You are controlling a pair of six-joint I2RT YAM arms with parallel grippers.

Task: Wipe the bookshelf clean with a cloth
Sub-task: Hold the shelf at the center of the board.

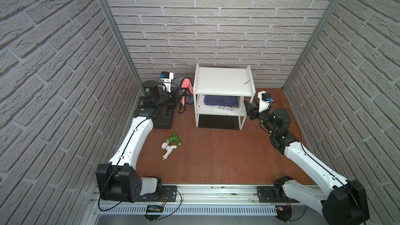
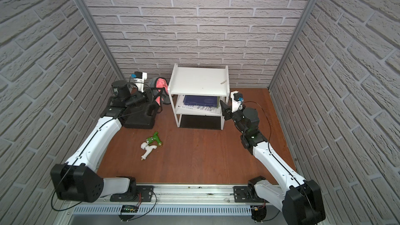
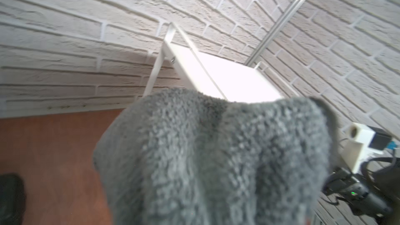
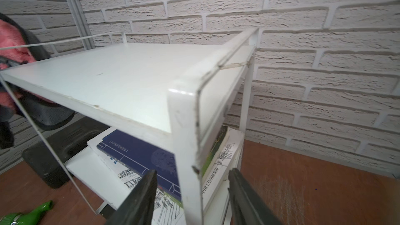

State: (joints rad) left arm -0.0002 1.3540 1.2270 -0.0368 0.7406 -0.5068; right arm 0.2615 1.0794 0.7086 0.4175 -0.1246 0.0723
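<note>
Near the bench [image 1: 216, 159] back edge, holding cloth [image 1: 186, 84] beside bookshelf [image 1: 223, 81] in clamped left fingers [image 1: 178, 94], straddling its post [image 4: 186, 169] with parted right fingers [image 4: 140, 198]; apparently yet to wipe.

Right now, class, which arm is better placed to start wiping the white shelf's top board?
Left arm: its jaws grip the floppy grey and pink microfibre cloth beside the small white metal-framed bookshelf. The right arm has open jaws astride a frame post, no cloth.
</note>
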